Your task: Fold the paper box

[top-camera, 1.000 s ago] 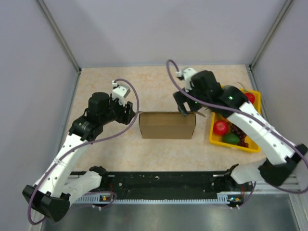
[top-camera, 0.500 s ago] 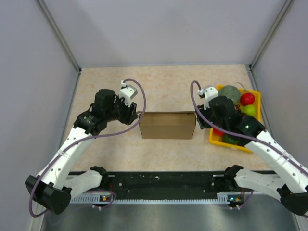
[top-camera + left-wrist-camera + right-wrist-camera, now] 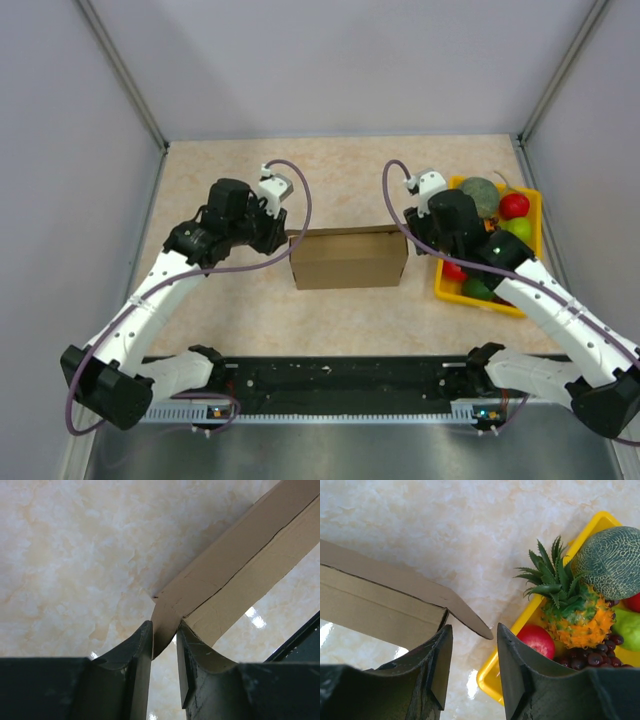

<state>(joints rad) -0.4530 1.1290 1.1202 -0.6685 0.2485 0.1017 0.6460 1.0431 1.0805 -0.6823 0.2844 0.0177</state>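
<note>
The paper box [image 3: 348,258] is a brown carton lying across the middle of the table. My left gripper [image 3: 284,238] is at its left end. In the left wrist view a small end flap [image 3: 167,620] of the box [image 3: 240,575] reaches in between the fingers; the left gripper [image 3: 164,640] is open only narrowly, with a sliver of gap beside the flap. My right gripper [image 3: 411,236] is at the right end. There, the pointed flap [image 3: 465,617] of the box [image 3: 375,605] ends between the fingers of the open right gripper [image 3: 474,650], touching neither.
A yellow fruit tray [image 3: 440,285] stands just right of the box, close to the right gripper. It holds a pineapple [image 3: 575,620], a melon [image 3: 612,560], a red apple [image 3: 537,640] and grapes. Grey walls enclose the table on three sides.
Both grippers have come in to the box's ends and narrowed. The right arm dropped from above the back right corner to the right end flap; the left moved onto the left flap.
</note>
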